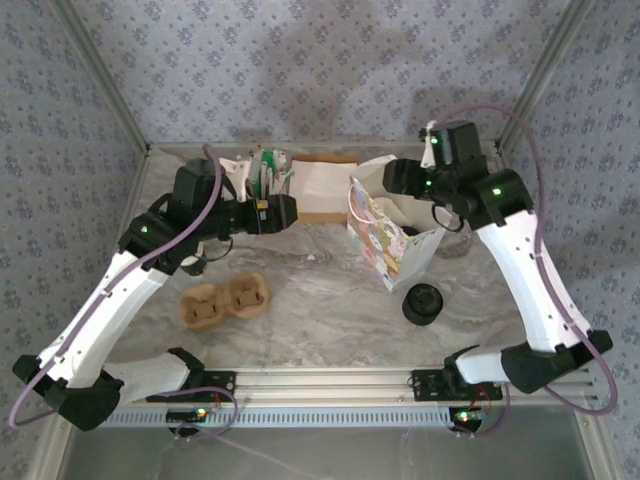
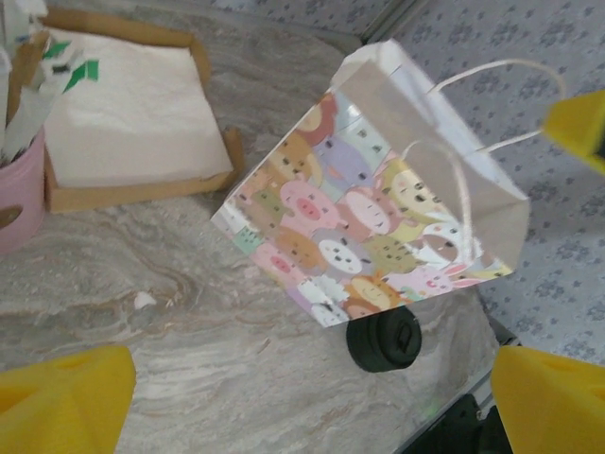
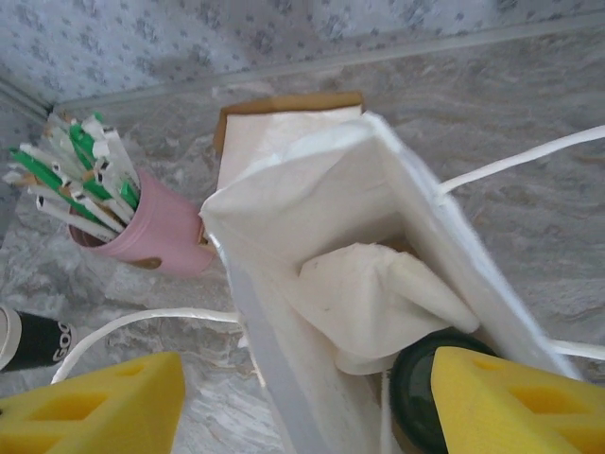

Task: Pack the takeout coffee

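Rt pincer (image 3: 307,397) spread wide at mouth of paper bag (image 3: 302,180) w/ takeout coffee (image 3: 414,392) down inside it beside a crumpled napkin (image 3: 378,293), nothing gripped; lt pincer (image 2: 312,397) also wide, empty, above counter (image 2: 189,331).

White shells on the left arm (image 1: 120,290) and right arm (image 1: 530,270), black joints, green lights glowing. Mauve cables (image 1: 487,108) trail alongside, and the fingers (image 2: 61,397) are chunky yellow.

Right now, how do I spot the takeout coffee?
Find the cartoon-animal paper bag on the marble table. Inside it, beside a crumpled napkin, sits the takeout coffee: a dark round lid, unlike the black lid pile outside.
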`<state>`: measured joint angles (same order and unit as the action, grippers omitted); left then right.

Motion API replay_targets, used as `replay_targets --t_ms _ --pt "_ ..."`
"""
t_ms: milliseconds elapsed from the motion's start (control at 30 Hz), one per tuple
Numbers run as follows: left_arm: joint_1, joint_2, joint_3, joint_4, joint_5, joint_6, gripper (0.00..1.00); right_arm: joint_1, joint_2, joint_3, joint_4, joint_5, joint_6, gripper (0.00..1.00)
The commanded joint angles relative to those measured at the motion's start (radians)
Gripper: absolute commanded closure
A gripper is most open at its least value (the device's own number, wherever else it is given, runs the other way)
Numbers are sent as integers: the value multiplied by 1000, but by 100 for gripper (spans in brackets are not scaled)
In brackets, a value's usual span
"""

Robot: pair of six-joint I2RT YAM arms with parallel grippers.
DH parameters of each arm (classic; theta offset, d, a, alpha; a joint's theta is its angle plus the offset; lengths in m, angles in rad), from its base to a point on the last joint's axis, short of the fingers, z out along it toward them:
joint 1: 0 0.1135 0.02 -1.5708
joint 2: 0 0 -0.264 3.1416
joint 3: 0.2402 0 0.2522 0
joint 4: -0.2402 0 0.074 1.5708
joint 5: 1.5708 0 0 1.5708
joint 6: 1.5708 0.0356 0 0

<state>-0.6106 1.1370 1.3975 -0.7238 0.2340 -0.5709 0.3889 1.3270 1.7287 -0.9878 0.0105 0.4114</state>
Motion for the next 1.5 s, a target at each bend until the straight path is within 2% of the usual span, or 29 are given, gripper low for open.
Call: replay_targets --t_ms 0,200,333,467,667,833,1000,1200,1467 --pt "-4 -13 -45 32 -19 -32 4 -72 -72 -5 15 -42 -35 27" --pt "-74 14 -136 89 -65 -74 9 -276 -147 -66 63 -116 -30 27" --pt "-132 48 -185 157 -81 -113 20 -440 -209 -178 150 -225 16 31" --pt "-190 111 -201 210 -96 -135 32 -604 -262 -325 241 -308 111 40" --pt "-233 200 -202 266 -98 -151 38 -725 -279 -582 382 -382 210 43" --pt "-252 265 -198 323 -94 -169 41 -739 -232 -712 484 -401 229 46" --pt "-254 341 -163 370 -97 -175 46 -706 -164 -802 555 -424 226 46" --pt "-241 438 -78 373 -107 -160 46 -630 -69 -818 572 -462 181 45" --pt "-213 508 -17 381 -102 -166 46 -539 -71 -852 576 -448 177 45"
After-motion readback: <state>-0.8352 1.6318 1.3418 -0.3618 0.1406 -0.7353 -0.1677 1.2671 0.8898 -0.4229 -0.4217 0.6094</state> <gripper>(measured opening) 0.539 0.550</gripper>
